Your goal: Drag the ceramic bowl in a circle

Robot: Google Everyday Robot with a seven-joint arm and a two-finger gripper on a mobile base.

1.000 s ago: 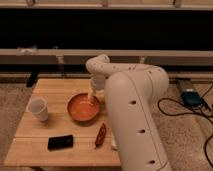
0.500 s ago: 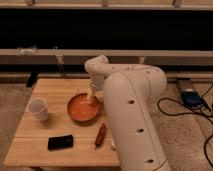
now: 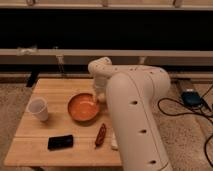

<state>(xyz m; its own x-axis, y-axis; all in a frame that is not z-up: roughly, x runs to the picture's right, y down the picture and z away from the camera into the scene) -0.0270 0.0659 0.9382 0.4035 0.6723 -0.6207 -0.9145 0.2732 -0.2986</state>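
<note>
A light wooden counter (image 3: 52, 92) of joined planks stands on a speckled beige floor (image 3: 189, 137), with the hand (image 3: 98, 96) low over its middle. Behind the counter runs a long pale rail (image 3: 45, 52), with wide dark panels (image 3: 125, 27) above it and a narrower dark strip below; the light is dim and warm. To the right of the counter, black cables (image 3: 172, 107) loop across the floor near a small blue-grey box (image 3: 191, 98).

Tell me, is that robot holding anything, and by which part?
It cannot be told for certain. The gripper is down at the rim of the ceramic bowl, on the side nearest the arm; any hold would be on that rim.
</note>
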